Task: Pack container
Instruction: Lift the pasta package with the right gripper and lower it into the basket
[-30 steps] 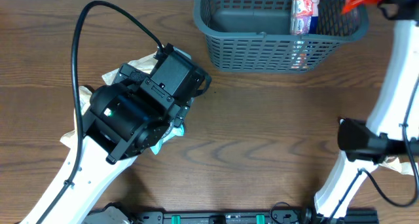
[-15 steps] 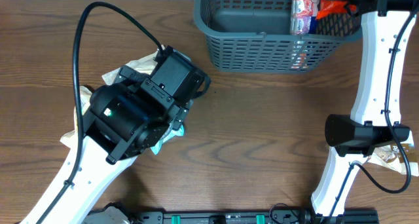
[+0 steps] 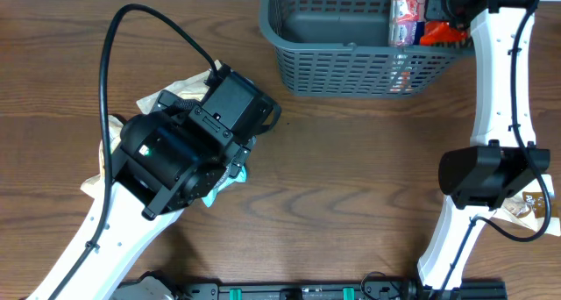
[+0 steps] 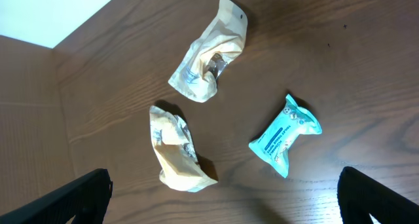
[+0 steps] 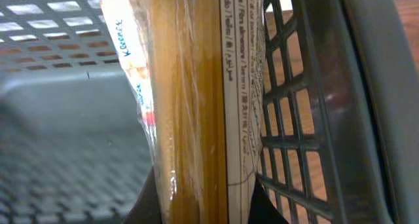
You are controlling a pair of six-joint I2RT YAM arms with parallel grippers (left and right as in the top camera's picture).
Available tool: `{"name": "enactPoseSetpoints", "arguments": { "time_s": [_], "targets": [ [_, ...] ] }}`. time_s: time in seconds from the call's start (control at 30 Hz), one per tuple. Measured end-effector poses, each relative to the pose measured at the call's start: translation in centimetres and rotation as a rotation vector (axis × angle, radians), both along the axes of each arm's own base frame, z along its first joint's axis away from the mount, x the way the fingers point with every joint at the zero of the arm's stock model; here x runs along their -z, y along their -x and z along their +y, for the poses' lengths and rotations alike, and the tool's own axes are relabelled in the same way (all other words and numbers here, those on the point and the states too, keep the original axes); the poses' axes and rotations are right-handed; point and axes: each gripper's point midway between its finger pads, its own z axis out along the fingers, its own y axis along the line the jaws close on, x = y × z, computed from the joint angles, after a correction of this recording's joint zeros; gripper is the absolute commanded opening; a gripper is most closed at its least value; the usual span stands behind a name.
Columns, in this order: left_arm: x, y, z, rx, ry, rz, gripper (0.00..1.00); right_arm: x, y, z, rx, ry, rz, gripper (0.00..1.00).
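The container [image 3: 351,67], a dark grey-blue lattice basket, stands at the table's far edge. My right gripper [image 3: 443,24] reaches into its right end, shut on an orange snack packet [image 3: 436,35]. In the right wrist view that packet [image 5: 196,106] stands upright between my dark fingers [image 5: 147,204], close against the basket's lattice wall [image 5: 314,119]. A red-and-white packet [image 3: 408,10] stands in the basket beside it. My left gripper [image 4: 226,204] hangs open above the table over two cream packets [image 4: 209,54] [image 4: 177,152] and a teal packet [image 4: 286,135], touching none.
From above, the left arm [image 3: 188,151] covers most of the loose packets on the left; a cream one [image 3: 171,94] and the teal one [image 3: 230,179] peek out. Another cream packet [image 3: 530,203] lies by the right arm's base.
The right arm has swung left and down with the orange packet, bringing it inside the basket's right end. The left arm has not moved.
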Motion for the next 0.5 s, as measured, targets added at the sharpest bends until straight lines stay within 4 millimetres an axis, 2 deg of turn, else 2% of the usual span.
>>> {"name": "enactPoseSetpoints", "arguments": {
  "time_s": [0.13, 0.33, 0.47, 0.5],
  "targets": [
    [0.00, 0.00, 0.00, 0.000, 0.000, 0.000, 0.99, 0.13, -0.12, -0.02, 0.001, 0.000, -0.002, 0.02],
    [0.00, 0.00, 0.00, 0.000, 0.000, 0.000, 0.98, 0.16, -0.09, -0.06, 0.004, 0.001, -0.001, 0.15],
    [0.00, 0.00, 0.00, 0.000, 0.000, 0.000, 0.99, 0.26, 0.00, -0.04, 0.006, 0.000, 0.004, 0.30],
    [0.00, 0.00, 0.00, 0.000, 0.000, 0.000, 0.99, 0.33, 0.02, -0.04, 0.003, 0.002, 0.007, 0.30]
  ]
}}
